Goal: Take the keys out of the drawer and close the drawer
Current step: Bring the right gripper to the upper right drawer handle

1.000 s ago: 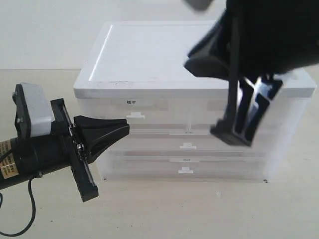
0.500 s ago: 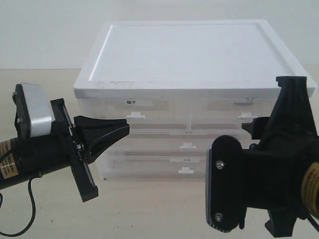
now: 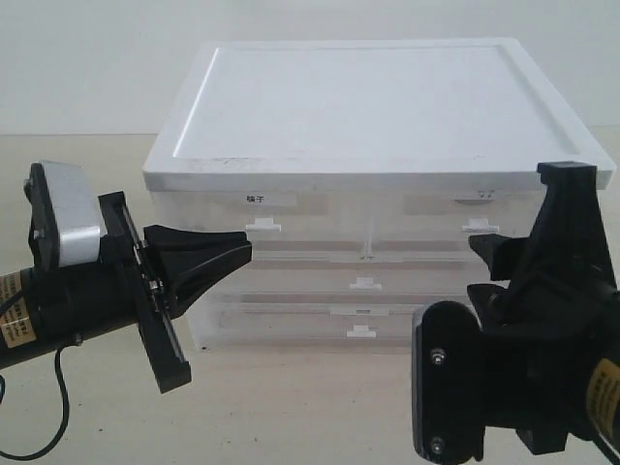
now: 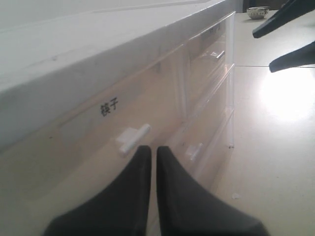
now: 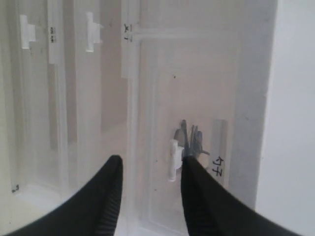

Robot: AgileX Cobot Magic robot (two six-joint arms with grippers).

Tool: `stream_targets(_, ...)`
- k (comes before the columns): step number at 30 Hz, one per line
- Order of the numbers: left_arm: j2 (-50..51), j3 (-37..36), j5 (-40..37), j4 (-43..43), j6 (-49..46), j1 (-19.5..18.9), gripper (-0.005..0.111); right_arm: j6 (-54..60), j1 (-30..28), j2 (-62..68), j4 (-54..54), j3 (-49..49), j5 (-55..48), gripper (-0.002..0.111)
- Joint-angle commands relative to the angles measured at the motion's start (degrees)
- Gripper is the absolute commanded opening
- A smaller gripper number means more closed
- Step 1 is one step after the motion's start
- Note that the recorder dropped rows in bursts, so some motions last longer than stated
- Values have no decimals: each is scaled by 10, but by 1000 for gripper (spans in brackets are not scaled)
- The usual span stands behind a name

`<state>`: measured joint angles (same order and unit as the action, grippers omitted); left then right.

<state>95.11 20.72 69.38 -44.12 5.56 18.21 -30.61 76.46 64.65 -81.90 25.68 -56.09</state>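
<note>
The right tool (image 5: 151, 164) is released, jaws apart, facing the small white tab (image 5: 173, 160) of the shut drawer (image 5: 197, 88). Behind its clear front lie the keys (image 5: 191, 137), likely light, hard and loose, and best pinched by the ring. The left tool (image 4: 150, 152) is clenched and empty.

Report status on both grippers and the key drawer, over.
Left gripper shut, empty, facing the cabinet. Right gripper open, lined up on the tab handle. Drawer shut, keys visible inside. Nothing between gripper and handle.
</note>
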Motion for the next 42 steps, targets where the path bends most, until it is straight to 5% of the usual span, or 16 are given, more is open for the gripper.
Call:
stream_targets(1, 1, 7, 6, -5, 21, 4, 5, -8, -36, -1, -13, -14, 13, 35)
stream_targets(42, 1, 7, 6, -39, 38, 4, 5, -92, -194, 13, -135, -16, 160, 35)
